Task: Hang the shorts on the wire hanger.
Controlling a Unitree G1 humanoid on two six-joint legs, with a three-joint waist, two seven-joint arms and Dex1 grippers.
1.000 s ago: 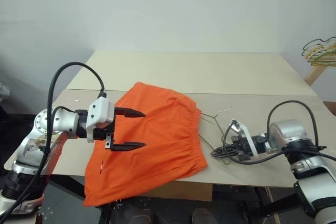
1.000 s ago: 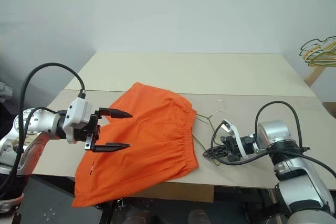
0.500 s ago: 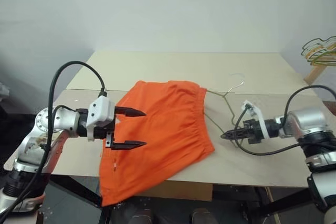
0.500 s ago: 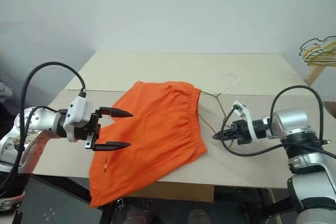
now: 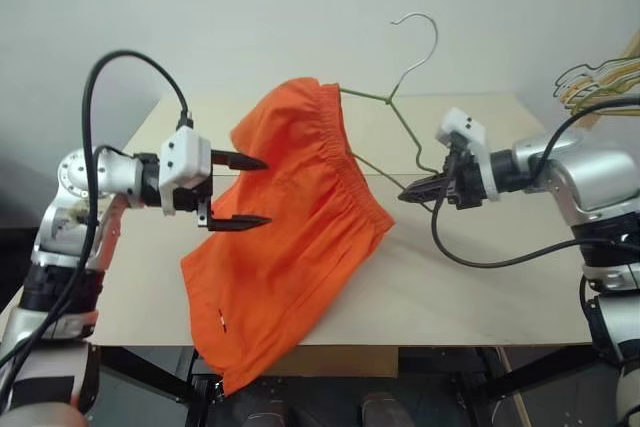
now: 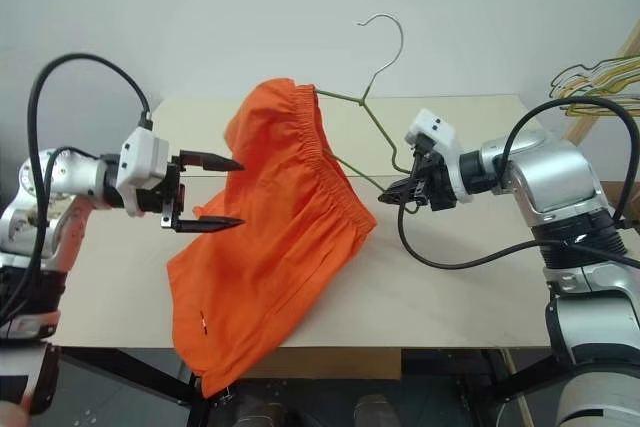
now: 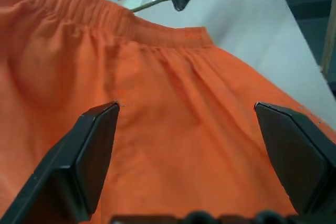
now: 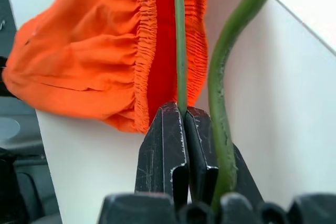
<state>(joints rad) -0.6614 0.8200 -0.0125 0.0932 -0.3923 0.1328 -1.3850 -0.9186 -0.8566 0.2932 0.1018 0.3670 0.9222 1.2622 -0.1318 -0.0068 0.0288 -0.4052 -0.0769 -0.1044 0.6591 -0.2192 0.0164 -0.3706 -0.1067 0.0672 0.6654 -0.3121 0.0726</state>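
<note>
The orange shorts (image 5: 300, 217) hang by their waistband from the wire hanger (image 5: 385, 97), which is raised off the table with its hook (image 5: 420, 27) in the air. The lower part of the shorts trails over the table's front edge. My right gripper (image 5: 408, 192) is shut on the wire hanger's lower wire (image 8: 180, 40), just right of the waistband. My left gripper (image 5: 267, 191) is open at the left side of the shorts, its fingers (image 7: 89, 156) level and pointing at the fabric (image 7: 184, 119). I cannot tell whether they touch it.
The beige table (image 5: 480, 287) has bare room to the right of the shorts. A bunch of coloured hangers (image 5: 600, 77) hangs at the far right behind my right arm. The shorts' lower end reaches past the table's front edge.
My right gripper has risen and rolled, lifting the wire hanger and the waistband off the table. My left gripper has risen a little and stayed open. The view has shifted too.
</note>
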